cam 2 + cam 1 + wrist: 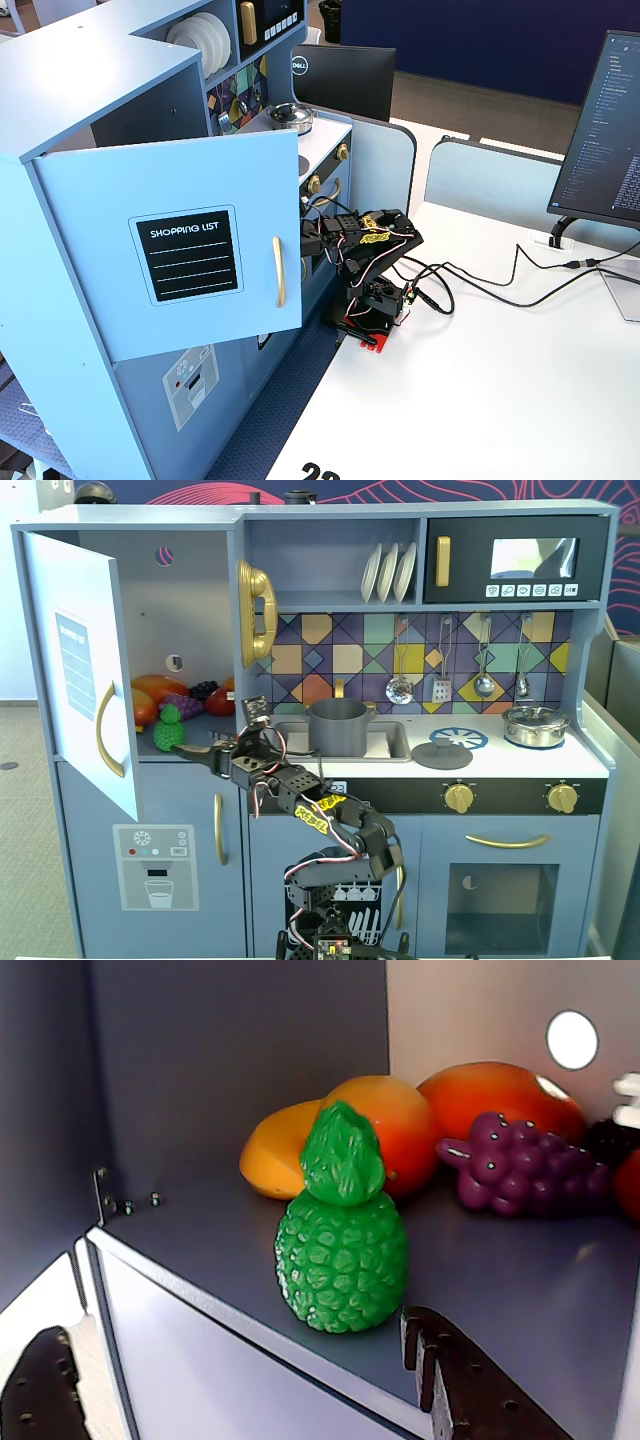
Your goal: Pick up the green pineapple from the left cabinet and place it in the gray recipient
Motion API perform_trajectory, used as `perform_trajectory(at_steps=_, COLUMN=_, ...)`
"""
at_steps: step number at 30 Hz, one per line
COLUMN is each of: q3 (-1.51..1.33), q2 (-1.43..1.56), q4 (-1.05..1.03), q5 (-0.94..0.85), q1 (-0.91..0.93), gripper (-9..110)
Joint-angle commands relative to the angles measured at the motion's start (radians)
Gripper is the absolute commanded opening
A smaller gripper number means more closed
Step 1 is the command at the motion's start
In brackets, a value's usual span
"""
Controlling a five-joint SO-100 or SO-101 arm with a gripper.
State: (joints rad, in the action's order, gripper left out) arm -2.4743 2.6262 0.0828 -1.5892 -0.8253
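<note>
Wrist view shows the gripper (250, 1380) spread wide and empty, level with the green pineapple (342, 1235) standing upright at the left cabinet (140, 570) shelf's front edge, apparently lined up to straddle it

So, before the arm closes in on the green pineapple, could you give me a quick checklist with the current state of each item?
1. Door of the left cabinet swung open: ok.
2. Green pineapple upright near the shelf's front edge, standing clear of the orange fruits and the purple grape bunch behind it: ok.
3. Gripper open, with one finger on each side in the wrist view: ok.
4. Fingers around the pineapple: not ok; they are short of it, at the shelf edge.
5. Gray recipient sitting in the sink, top uncovered: ok.
6. Recipient empty inside: cannot tell.
</note>
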Motion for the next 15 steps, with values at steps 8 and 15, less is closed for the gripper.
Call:
perform_trajectory(at_steps=8, q3=0.167, q2=-0.23, q4=0.12, q5=-0.071, q1=-0.006, gripper=42)
perform_trajectory(at_steps=15, q3=0.282, q2=-0.387, q4=0.149, q5=-0.095, q1=0.014, gripper=42)
